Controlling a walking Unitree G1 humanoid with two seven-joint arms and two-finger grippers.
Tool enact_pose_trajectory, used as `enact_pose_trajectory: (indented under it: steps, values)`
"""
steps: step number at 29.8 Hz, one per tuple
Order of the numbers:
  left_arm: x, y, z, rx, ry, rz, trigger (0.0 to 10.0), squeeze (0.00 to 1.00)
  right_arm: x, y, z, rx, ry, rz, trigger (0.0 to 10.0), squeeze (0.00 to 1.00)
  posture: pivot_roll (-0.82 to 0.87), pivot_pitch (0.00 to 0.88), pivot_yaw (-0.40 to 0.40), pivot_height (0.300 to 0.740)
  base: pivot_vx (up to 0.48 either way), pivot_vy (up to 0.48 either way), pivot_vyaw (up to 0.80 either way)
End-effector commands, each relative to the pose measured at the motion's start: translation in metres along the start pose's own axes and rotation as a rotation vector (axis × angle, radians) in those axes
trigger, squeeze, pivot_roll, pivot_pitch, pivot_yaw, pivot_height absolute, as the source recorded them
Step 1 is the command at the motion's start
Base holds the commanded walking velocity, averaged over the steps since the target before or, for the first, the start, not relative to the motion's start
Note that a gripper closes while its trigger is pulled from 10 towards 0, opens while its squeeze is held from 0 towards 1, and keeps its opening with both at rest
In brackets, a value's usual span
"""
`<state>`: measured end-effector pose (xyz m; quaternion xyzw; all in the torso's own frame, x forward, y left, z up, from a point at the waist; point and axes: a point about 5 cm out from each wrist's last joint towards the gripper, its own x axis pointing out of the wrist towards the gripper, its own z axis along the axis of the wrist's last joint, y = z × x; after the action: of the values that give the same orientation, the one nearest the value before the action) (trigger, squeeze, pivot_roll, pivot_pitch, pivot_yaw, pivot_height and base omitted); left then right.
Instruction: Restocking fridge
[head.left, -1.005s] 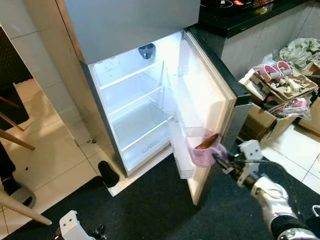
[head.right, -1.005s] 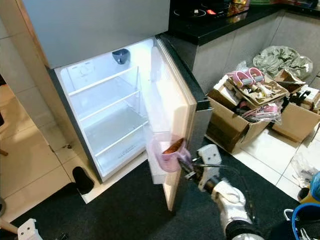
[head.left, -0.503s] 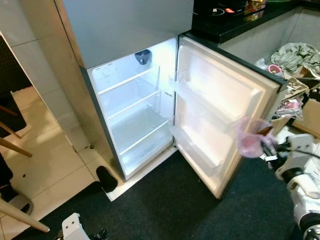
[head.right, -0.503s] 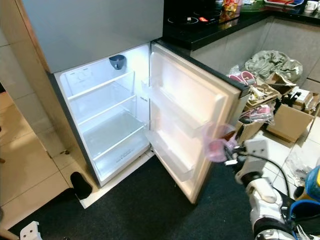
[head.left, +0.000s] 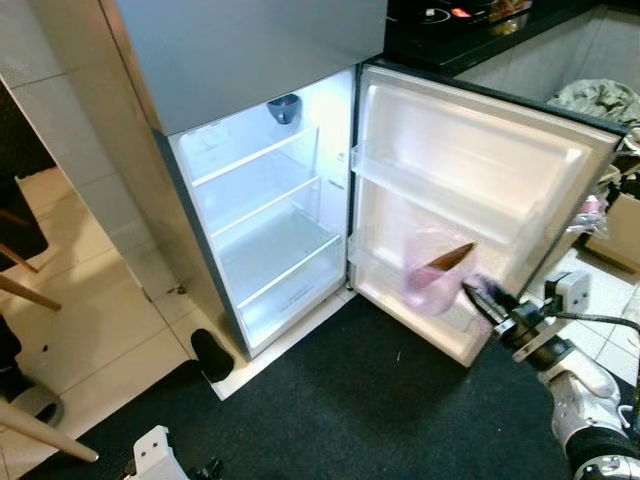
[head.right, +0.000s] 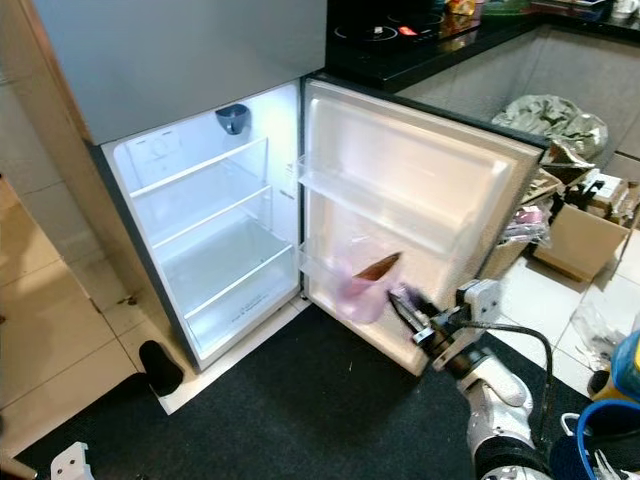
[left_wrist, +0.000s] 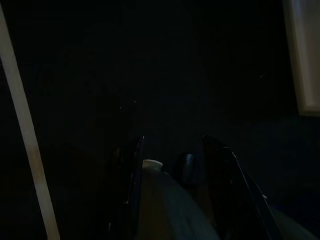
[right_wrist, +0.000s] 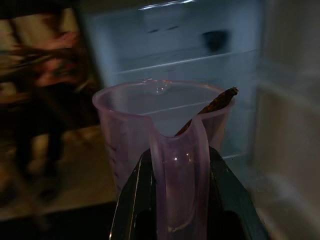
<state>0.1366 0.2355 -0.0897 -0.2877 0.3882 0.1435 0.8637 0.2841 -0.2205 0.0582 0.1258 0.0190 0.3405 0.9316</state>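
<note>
- Translucent pink plastic, the jug (head.right: 366, 283) hung in front of the lower door bins (head.right: 335, 275), upright, a brown stick-like thing (right_wrist: 212, 107) leaning inside it; I could not tell what that was.
- The right gripper (head.right: 408, 306) had its two black fingers (right_wrist: 135, 192) clamped on the jug's handle, reaching from the dark mat (head.left: 360, 400) toward the fridge (head.left: 270, 225).
- The door (head.left: 480, 190) had just swung from nearly edge-on to wide open, so its inner bins faced the robot.
- That cleared the way: the jug, half a second earlier out beyond the door's free edge, had come back in front of the bins.
- I judged the jug could now be set on a door bin or a bare shelf (head.right: 225, 265); it was not yet resting on anything.
- The left gripper (left_wrist: 172, 167) hung idle in the dark; its state could not be told.
</note>
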Motion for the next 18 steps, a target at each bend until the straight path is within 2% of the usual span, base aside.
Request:
enact_pose_trajectory:
  steps: [1,4,10,11,15,18]
  values:
    - [0.000,-0.001,-0.007,0.006,0.025,0.002,10.0,0.00,0.005,0.006,-0.001,0.000,-0.001,0.042,10.0,0.00,-0.09,0.001,0.015,0.740,0.000,0.000,0.00]
    - [0.000,-0.002,-0.008,0.020,0.031,0.002,10.0,0.00,0.012,0.011,-0.006,-0.004,0.015,0.047,10.0,0.00,-0.09,0.001,0.015,0.740,0.000,0.000,0.00]
    - [0.001,-0.005,-0.009,0.043,0.035,-0.001,10.0,0.00,0.035,0.019,-0.023,0.008,0.125,-0.035,10.0,0.00,-0.08,0.000,0.014,0.740,0.000,0.000,0.00]
    - [0.001,-0.005,-0.009,0.043,0.035,-0.001,10.0,0.00,0.035,0.019,-0.023,0.008,0.125,-0.035,10.0,0.00,-0.08,0.000,0.014,0.740,0.000,0.000,0.00]
    - [0.002,-0.009,-0.009,0.066,0.040,-0.013,10.0,0.00,0.053,0.032,-0.021,0.044,0.079,0.009,10.0,0.00,-0.07,0.000,0.011,0.740,0.000,0.000,0.00]
    - [0.002,-0.010,-0.012,0.078,0.048,-0.021,10.0,0.00,0.057,0.037,-0.023,0.028,0.075,0.013,10.0,0.00,-0.07,0.001,0.012,0.740,0.000,0.000,0.61]
